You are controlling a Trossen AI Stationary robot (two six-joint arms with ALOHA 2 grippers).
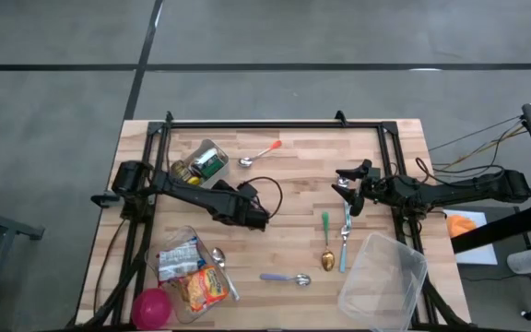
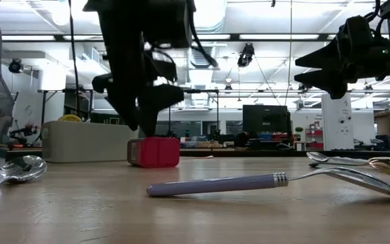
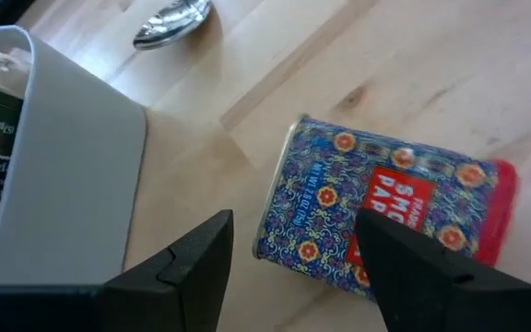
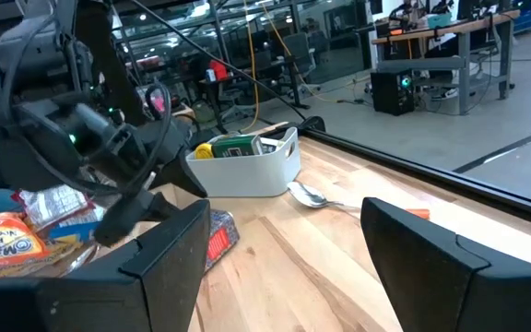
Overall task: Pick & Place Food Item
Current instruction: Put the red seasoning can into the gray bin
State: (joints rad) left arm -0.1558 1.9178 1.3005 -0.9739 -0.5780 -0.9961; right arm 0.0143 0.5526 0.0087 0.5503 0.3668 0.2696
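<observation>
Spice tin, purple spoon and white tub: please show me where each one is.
spice tin (image 3: 385,207): left wrist view, patterned blue side
purple spoon (image 2: 215,184): low view, middle of handle
white tub (image 4: 247,171): right wrist view, front wall

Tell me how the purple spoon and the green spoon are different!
The purple-handled spoon lies sideways across the table, near the front edge. The green-handled spoon lies lengthwise, closer to the right hand. The purple one has a silver bowl; the green one's bowl looks gold. Both lie flat on the wood, untouched.
</observation>
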